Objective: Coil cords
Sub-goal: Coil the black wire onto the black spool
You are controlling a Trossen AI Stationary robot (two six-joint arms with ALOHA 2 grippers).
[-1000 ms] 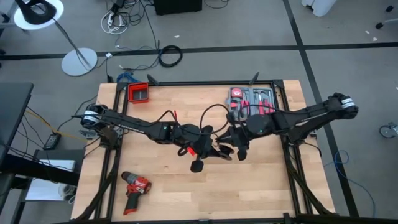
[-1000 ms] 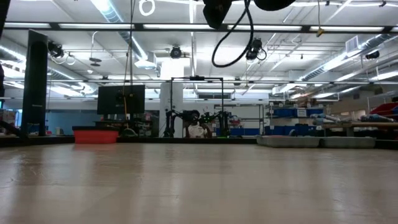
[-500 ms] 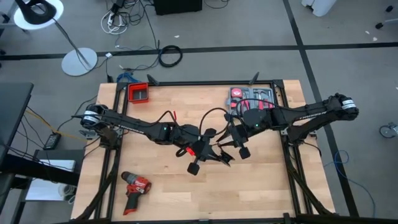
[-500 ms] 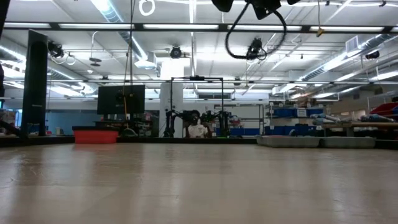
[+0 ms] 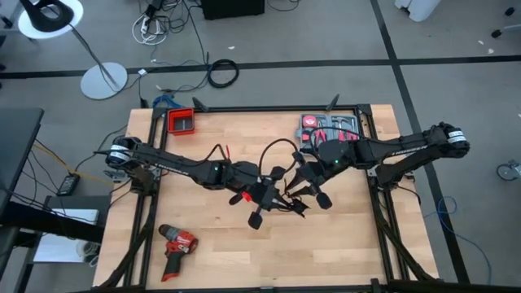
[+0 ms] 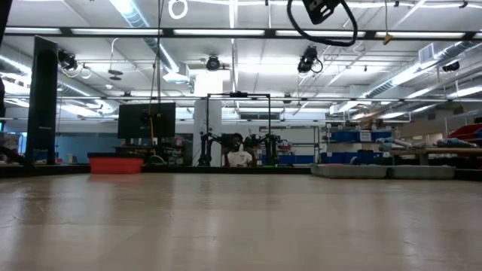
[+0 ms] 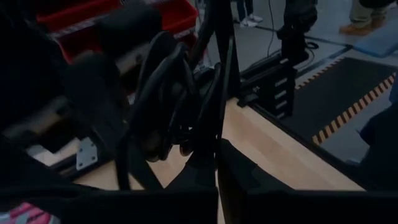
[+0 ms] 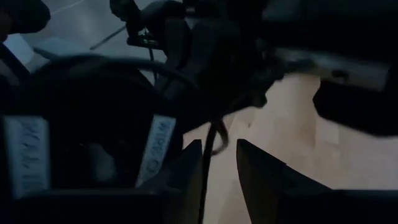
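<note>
Grey concrete floor surrounds a pale wooden bench with a black frame, where two dark arms meet over the middle. At the bench's near left corner lies a red cordless drill with a black base, well clear of the work. Up at the far left corner sits a small red open bin. From the left edge the left arm reaches in, and its left gripper hangs above the bench's centre with several dark loops of the thin black flexible cord bunched right in front of its fingers in the left wrist view; the fingers look clamped on that bundle. In the overhead view the left arm's own cable arches up in a loop between the two arms, and a small dark plug end dangles just towards the near edge from the left gripper. Just beside it, the right gripper comes in from the right edge; a strand of cord runs down between its two dark fingers, which stand a little apart, not touching it. Behind the right arm, at the far right corner, rests a grey tray of red-handled tools.
</note>
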